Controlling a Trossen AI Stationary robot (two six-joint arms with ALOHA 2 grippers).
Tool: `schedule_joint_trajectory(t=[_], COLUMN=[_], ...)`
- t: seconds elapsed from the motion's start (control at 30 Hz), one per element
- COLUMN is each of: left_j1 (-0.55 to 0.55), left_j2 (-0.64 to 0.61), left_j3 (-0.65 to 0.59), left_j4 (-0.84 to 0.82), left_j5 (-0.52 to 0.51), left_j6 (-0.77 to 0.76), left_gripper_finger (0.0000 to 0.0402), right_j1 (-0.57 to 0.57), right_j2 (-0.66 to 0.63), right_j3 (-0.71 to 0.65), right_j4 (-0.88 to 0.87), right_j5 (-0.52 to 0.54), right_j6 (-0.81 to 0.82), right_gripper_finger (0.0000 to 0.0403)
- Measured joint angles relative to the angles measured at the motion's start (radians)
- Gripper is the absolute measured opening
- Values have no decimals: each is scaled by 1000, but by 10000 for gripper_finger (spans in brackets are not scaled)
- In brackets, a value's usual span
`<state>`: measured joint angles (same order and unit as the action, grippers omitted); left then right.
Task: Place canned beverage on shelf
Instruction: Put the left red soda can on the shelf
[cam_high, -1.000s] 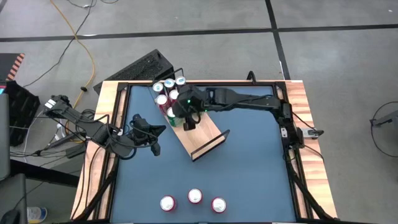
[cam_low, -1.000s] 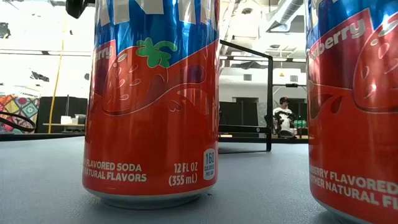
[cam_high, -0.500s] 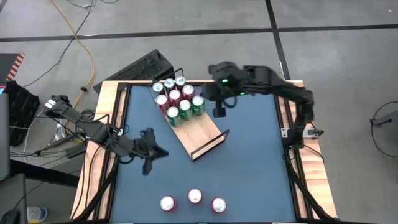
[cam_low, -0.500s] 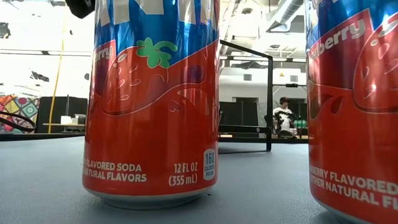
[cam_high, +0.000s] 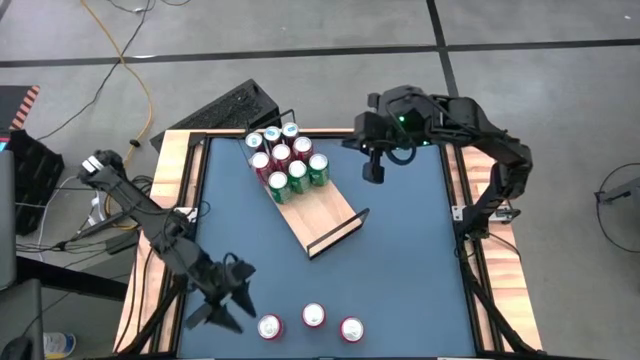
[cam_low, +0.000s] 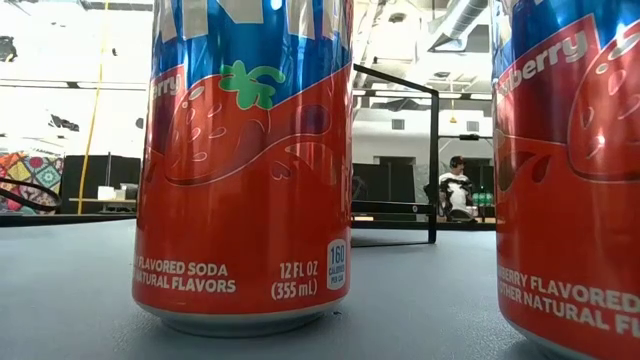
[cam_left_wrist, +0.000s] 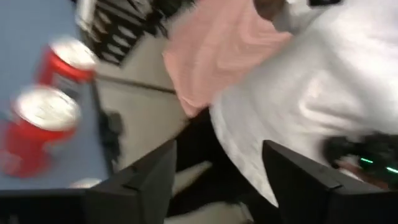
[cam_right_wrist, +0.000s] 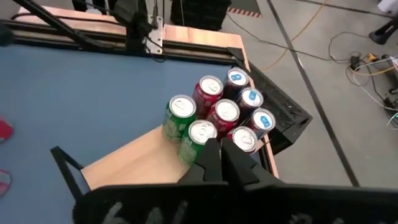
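In the lower left of the high view, the left gripper hangs just beside the nearest of three red cans standing in a row near the bottom edge of the table. Its jaws stand apart and hold nothing. To do this step well, I think it should come level to the can, take it at the middle of the body, and close gently. The shelf lies slanted in the upper middle; nine cans fill its upper end, and its lower half is bare, so there is open room there. The right gripper, shut and empty, waits at the upper right, apart from the shelf.
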<state>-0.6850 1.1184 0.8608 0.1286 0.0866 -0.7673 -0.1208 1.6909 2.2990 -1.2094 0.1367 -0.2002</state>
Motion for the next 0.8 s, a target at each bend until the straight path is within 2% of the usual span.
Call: schedule_joint_trajectory(t=[0.13,0.27,0.4,0.57,0.67,0.8], left_j1=[-49,-111,-187,-241,-247,-232], left_j2=[26,50,81,146,190,260], left_j3=[0,0,0,4,82,295], left_j4=[-6,-10,0,4,-64,-364], left_j5=[21,-48,-125,-142,-178,-226], left_j6=[-179,-281,-391,-474,-472,-407], left_gripper_finger=[256,260,261,261,261,261], right_j1=[29,92,162,242,280,307], right_j2=[-3,-3,-3,-3,-3,-4], right_j3=[0,0,0,0,0,0], right_j4=[-14,-11,-14,-39,-53,-77], right_j5=[0,-4,-5,-5,-5,-3], right_j6=[18,27,88,129,124,98], right_gripper_finger=[29,52,58,59,59,59])
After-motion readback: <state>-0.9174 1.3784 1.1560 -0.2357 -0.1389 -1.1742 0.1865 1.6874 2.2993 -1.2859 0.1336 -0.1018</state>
